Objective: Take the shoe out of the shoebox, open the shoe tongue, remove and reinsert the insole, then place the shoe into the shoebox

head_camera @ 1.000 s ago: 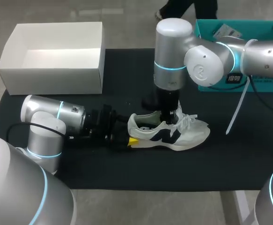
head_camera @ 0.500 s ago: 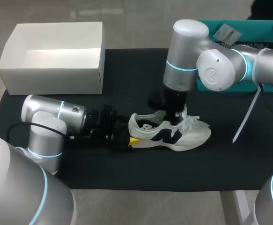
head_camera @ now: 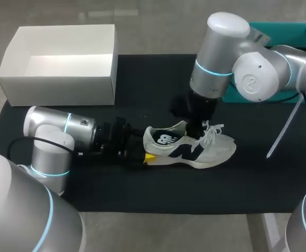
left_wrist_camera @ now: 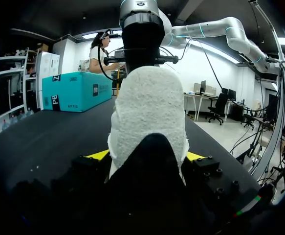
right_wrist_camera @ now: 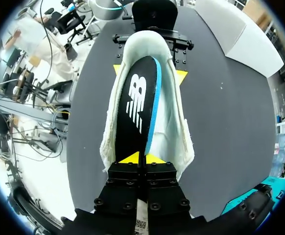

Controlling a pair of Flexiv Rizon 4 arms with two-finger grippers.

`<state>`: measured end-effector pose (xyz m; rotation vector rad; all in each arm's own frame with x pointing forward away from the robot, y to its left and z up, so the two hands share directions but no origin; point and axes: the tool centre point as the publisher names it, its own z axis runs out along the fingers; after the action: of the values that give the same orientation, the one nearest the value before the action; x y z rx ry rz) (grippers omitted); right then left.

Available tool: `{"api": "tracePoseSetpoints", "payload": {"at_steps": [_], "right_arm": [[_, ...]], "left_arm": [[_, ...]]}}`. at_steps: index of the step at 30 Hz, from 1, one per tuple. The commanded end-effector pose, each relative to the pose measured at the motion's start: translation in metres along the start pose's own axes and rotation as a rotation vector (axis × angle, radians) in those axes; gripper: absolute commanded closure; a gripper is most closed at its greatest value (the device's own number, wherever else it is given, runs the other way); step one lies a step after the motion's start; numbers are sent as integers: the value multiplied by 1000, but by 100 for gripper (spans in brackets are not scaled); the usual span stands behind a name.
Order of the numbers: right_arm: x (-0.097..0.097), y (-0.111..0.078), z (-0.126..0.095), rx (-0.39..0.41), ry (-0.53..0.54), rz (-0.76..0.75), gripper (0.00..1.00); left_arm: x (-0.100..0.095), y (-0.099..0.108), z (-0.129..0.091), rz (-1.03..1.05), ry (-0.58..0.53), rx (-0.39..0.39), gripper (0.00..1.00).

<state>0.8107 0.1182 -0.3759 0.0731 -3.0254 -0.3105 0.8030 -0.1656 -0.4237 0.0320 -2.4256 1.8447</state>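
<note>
The left end effector gripped the shoe by its heel on the surface. The right end effector was closed on the near end of the insole. If that thin pinch slipped, or the insole snagged, the shoe could twist loose.

Shoe heel looks nubbly cloth; insole smooth matt.

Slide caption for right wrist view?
Right jaws pinch the black insole inside the white shoe; left jaws clamp the heel.
</note>
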Motion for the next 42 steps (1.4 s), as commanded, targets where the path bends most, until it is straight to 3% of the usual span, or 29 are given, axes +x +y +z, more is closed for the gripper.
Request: {"api": "tracePoseSetpoints", "payload": {"at_steps": [1, 14, 26, 35, 42], "right_arm": [[8, -7, -13, -62, -42, -16, 100], [-10, 25, -37, -239, -79, -64, 100], [-22, 63, -89, -376, -76, -119, 100], [-22, 68, -104, -486, -85, -145, 100], [-3, 67, -135, -636, -147, -129, 100]], "left_arm": [[0, 0, 0, 0, 0, 1, 100], [0, 0, 0, 0, 0, 1, 100], [0, 0, 0, 0, 0, 1, 100], [0, 0, 0, 0, 0, 1, 100], [0, 0, 0, 0, 0, 1, 100]]}}
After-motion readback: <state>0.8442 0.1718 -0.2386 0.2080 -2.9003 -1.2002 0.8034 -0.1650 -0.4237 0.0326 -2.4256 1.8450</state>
